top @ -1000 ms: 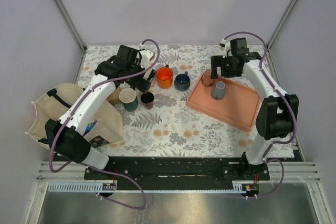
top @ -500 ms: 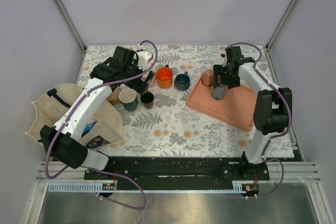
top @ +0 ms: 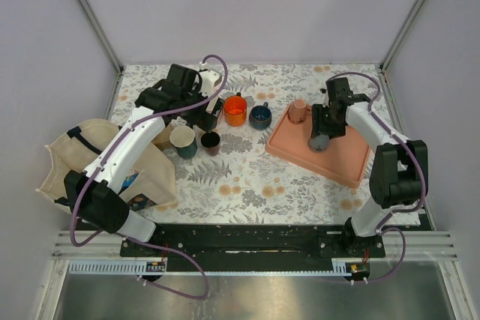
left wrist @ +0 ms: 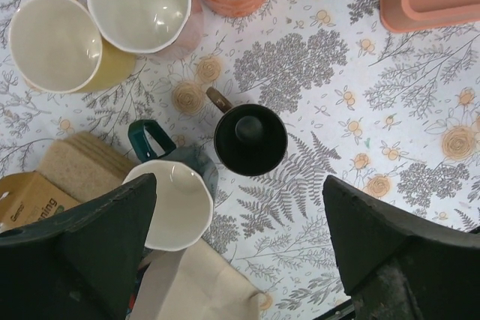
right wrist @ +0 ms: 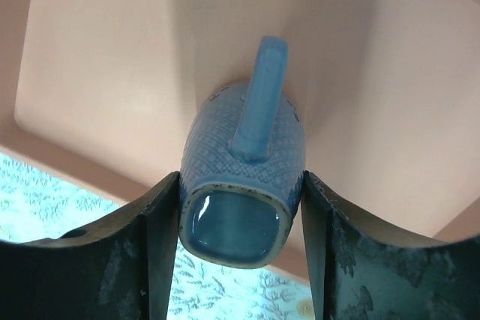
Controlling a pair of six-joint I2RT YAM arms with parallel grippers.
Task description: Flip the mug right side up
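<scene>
A cloth (top: 247,177) printed with ferns and flowers covers the table, and plain lilac walls (top: 247,13) stand around it. At the left lies one beige tote bag (top: 67,162). Next to it six mugs stand mouth up on the cloth and look empty: yellow mug (left wrist: 52,43), pale pink mug (left wrist: 139,5), teal mug (left wrist: 169,200), black mug (left wrist: 250,139), orange mug (top: 235,110) and dark blue mug (top: 260,115). The left gripper (left wrist: 238,183) hangs above the black mug with its jaws wide apart, holding nothing. At the right, one salmon tray (top: 345,162) holds a small pink cup (top: 298,110). The blue mug (right wrist: 217,148) is over the tray, tipped on its side with the handle upward. The right gripper (right wrist: 241,177) has its jaws pressed against the two sides of the blue mug.

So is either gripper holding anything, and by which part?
The right gripper clamps the blue mug across its body near the base; left gripper holds nothing.
</scene>
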